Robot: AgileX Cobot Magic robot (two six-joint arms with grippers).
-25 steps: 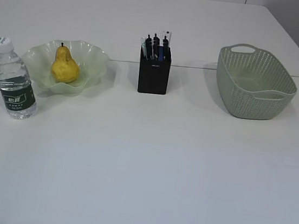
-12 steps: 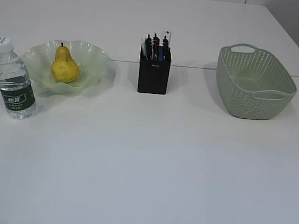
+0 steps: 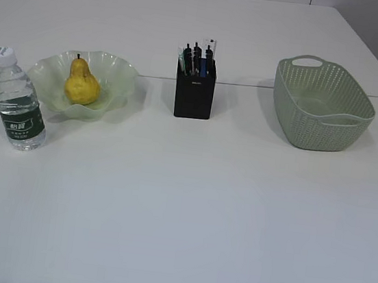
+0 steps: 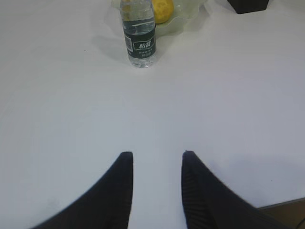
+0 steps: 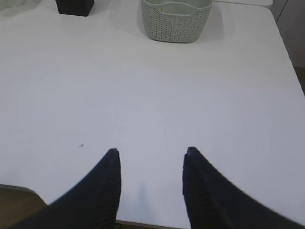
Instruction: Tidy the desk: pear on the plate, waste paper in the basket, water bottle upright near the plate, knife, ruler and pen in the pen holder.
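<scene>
matt black pen holder (image 3: 194,96)

wide bare stretch of white desk (image 3: 186,217) fills the lower and middle frame. obstacles line the upper part: water bottle (image 3: 18,101) far left, plate (image 3: 117,77) just beside it, pen holder (image 3: 194,95) centre, basket (image 3: 321,106) right, with open gaps between.

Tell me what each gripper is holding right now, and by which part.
Nothing is held. The left gripper and the right gripper both stand open over bare desk, with only tabletop showing between the fingertips.
</scene>
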